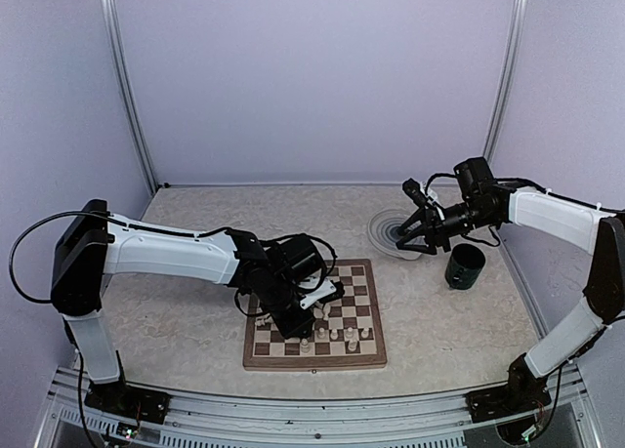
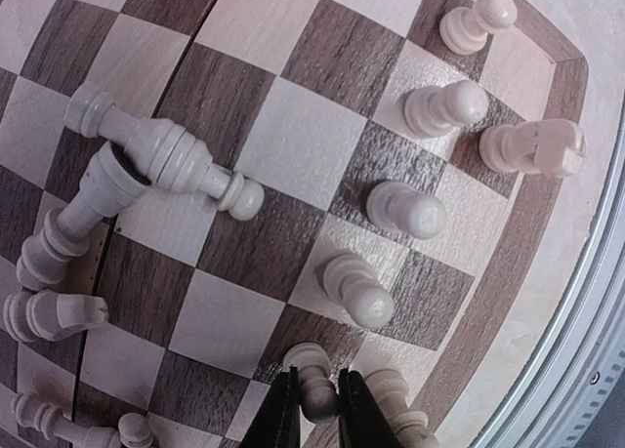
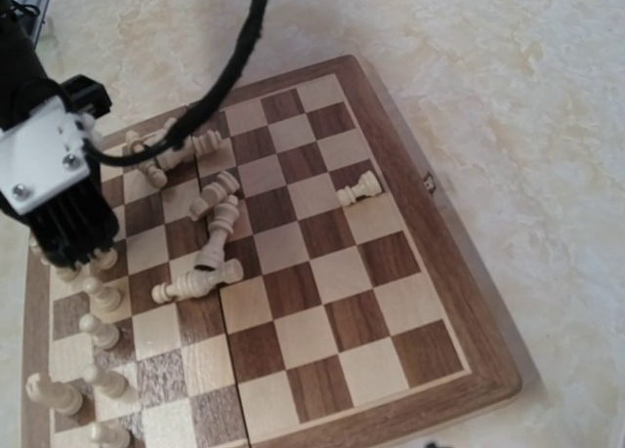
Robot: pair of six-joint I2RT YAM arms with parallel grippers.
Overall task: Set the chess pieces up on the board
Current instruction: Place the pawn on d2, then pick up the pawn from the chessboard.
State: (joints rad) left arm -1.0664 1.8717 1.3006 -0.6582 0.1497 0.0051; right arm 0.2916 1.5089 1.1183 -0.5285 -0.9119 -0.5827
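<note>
Top view: the left arm (image 1: 278, 272) parks right over the board's (image 1: 293, 362) far-left part, so whatever's under it is hidden. The pawn (image 2: 311, 358) shows whole just above the wrist picture's bottom edge, and I can't tell if the left gripper (image 2: 316, 385) pinches or just flanks it. The right gripper (image 1: 415, 231) is part open.

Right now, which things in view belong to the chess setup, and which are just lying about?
For the job: board, pieces.
Lying about: plate, cup.
</note>
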